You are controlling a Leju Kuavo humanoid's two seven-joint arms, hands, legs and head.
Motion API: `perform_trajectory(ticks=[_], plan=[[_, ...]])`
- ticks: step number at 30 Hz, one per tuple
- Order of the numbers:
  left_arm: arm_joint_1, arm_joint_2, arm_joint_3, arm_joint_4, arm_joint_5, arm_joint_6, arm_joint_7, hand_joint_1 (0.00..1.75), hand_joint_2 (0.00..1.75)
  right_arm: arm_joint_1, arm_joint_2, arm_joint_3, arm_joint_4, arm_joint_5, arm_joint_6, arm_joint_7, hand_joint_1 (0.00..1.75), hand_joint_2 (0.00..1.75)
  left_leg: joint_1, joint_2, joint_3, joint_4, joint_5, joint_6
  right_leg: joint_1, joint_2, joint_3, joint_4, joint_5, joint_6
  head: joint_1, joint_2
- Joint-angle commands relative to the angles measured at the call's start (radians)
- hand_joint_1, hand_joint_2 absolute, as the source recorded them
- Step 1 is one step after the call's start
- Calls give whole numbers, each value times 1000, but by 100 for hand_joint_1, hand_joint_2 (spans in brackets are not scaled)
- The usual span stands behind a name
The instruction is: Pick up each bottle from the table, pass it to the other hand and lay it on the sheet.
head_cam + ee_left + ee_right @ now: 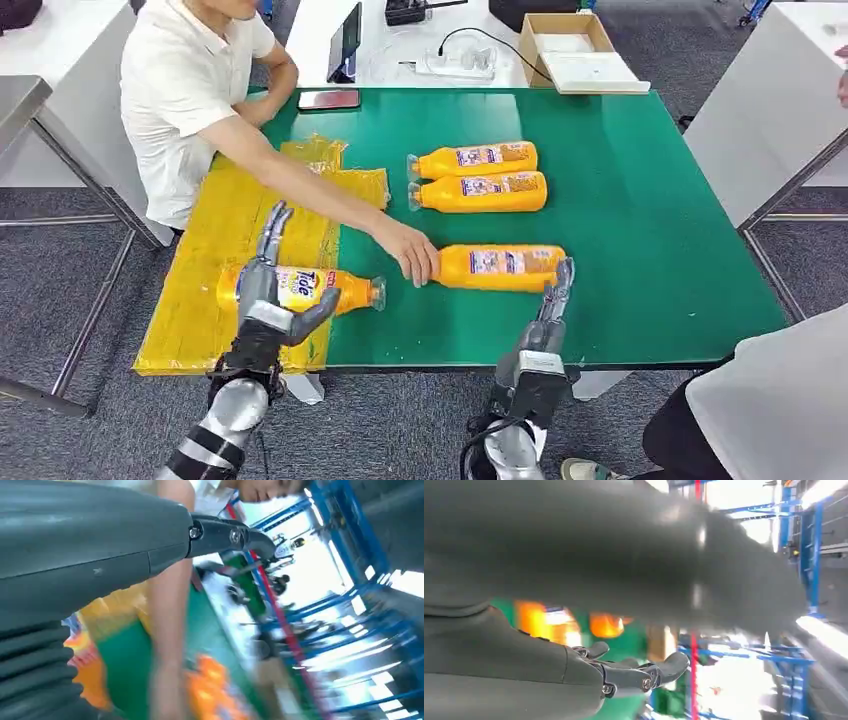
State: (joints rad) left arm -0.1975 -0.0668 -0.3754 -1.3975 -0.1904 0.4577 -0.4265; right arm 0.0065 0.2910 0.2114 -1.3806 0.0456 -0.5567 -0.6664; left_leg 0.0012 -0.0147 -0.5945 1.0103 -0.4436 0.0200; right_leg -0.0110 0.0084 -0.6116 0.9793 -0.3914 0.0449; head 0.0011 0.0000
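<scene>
An orange bottle with a Tide label (305, 289) lies on the yellow sheet (200, 300), cap pointing right. My left hand (268, 290) hovers over its near end, fingers straight and thumb spread, holding nothing. Another orange bottle (503, 267) lies on the green table (650, 220); a person's hand (410, 254) touches its cap end. My right hand (552, 305) is just in front of that bottle's base, fingers extended and empty. Two more orange bottles (476, 158) (482, 191) lie side by side farther back. In the right wrist view my fingers (644, 672) stand apart before blurred orange bottles (544, 622).
A person sits at the table's far left, their arm (300, 180) reaching across the sheet. Another person stands at the near right (770, 410). A phone (328, 99) lies at the table's back edge; a cardboard box (575, 50) and a power strip (455, 65) sit beyond it.
</scene>
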Motion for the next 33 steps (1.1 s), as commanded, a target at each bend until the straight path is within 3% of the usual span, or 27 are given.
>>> perform_trajectory(ticks=[1, 4, 16, 17, 18, 24, 29, 33], plan=[[149, 24, 4, -264, 156, -63, -42, 0, 175, -91, -198, 55, 246, 389, -117, 65, 0, 175, 1, 5, 7, -3, -2, -1, 1, 3, 6, -4, 0, -1, 0, 0], [203, 26, 20, -319, 165, -73, -62, 0, 175, -108, -231, 13, 303, 526, -138, 130, 0, 175, 0, 4, 7, -3, -2, 0, 1, 2, 6, -4, -1, -1, 0, 0], [203, 23, 21, -325, 165, -74, -62, 0, 175, -109, -226, 13, 301, 533, -137, 133, 0, 175, 0, 1, 2, -1, -1, -1, 0, 0, 2, -1, -1, -1, 0, 0], [210, 20, 23, -323, 100, -47, -63, 0, 175, -111, -220, -109, 280, 659, -141, 258, 0, 175, 0, 2, 3, -1, -1, -1, 1, 0, 3, -1, -1, -1, 0, 0], [241, 3, 23, -346, 70, -38, -58, 0, 175, -145, -225, -108, 316, 902, -141, 350, 0, 175, 0, 2, 5, -1, -2, -1, 1, 0, 4, -1, -2, -2, 0, 0], [252, 1, 23, -355, 55, -29, -56, 0, 175, -161, -237, -134, 325, 917, -141, 342, 0, 175, 0, 2, 4, -1, -2, -1, 0, 0, 4, -1, -2, -1, 0, 0], [263, -1, 25, -350, 25, -28, -35, 0, 175, -191, -293, -141, 374, 964, -129, 428, 0, 175, -1, 1, 3, -1, -2, -1, 0, -1, 3, -1, -1, -1, 0, 0], [258, -4, 21, -337, 16, -41, -12, 0, 175, -233, -347, -138, 470, 952, -35, 488, 0, 175, -1, 1, 4, -1, -2, -1, 0, -1, 5, -2, -1, -1, 0, 0]])
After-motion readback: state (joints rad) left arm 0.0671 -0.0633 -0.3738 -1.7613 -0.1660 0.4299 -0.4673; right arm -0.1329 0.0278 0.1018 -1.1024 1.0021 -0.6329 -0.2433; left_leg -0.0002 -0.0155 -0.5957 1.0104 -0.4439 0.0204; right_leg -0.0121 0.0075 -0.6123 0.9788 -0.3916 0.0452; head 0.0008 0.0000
